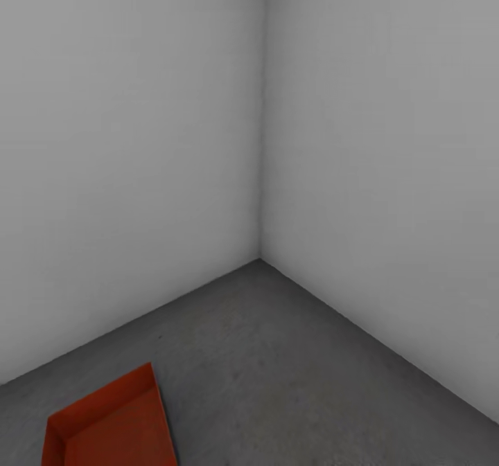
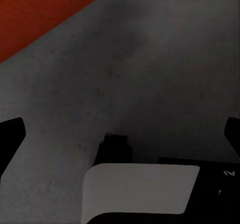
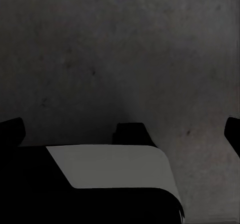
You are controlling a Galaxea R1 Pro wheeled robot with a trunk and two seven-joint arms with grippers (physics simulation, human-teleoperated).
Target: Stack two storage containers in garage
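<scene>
Garage corner. One storage container (image 1: 111, 428) sits on the concrete floor (image 1: 277, 369), near left. Second not yet stacked. Left gripper (image 2: 120, 134) and right gripper (image 3: 120, 131): fingers spread wide, empty.

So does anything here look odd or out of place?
Nothing stands out. One orange-red plastic storage bin sits flat and empty on the dark grey concrete floor near the white-walled corner, no spill or damage visible.

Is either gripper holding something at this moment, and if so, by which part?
Nothing is held. Both wrist views show open jaws with only concrete floor between them. The storage container lies on that floor.
</scene>
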